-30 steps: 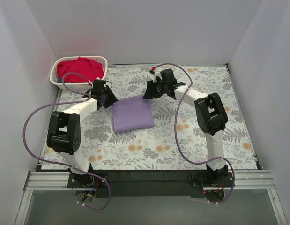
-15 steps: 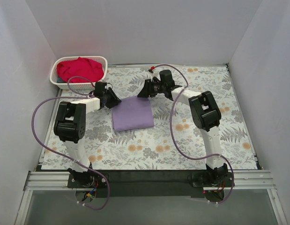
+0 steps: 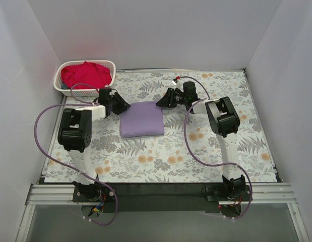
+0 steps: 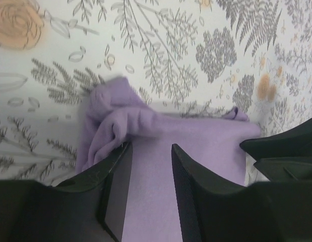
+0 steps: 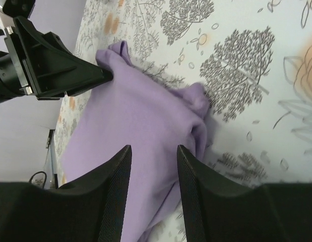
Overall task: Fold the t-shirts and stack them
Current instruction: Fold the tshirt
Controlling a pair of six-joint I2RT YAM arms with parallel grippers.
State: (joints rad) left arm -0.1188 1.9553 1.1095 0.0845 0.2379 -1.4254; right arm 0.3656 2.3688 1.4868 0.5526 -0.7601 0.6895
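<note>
A floral-patterned table (image 3: 196,151) holds a lavender t-shirt (image 3: 142,119), folded into a flat rectangle near its middle. In the far left corner, a white lattice basket (image 3: 112,70) contains a crumpled red t-shirt (image 3: 84,74). The left gripper (image 4: 150,147) hovers at the folded shirt's far left corner and the right gripper (image 5: 153,148) at its far right corner. Both have their jaws partly apart and grip nothing.
</note>
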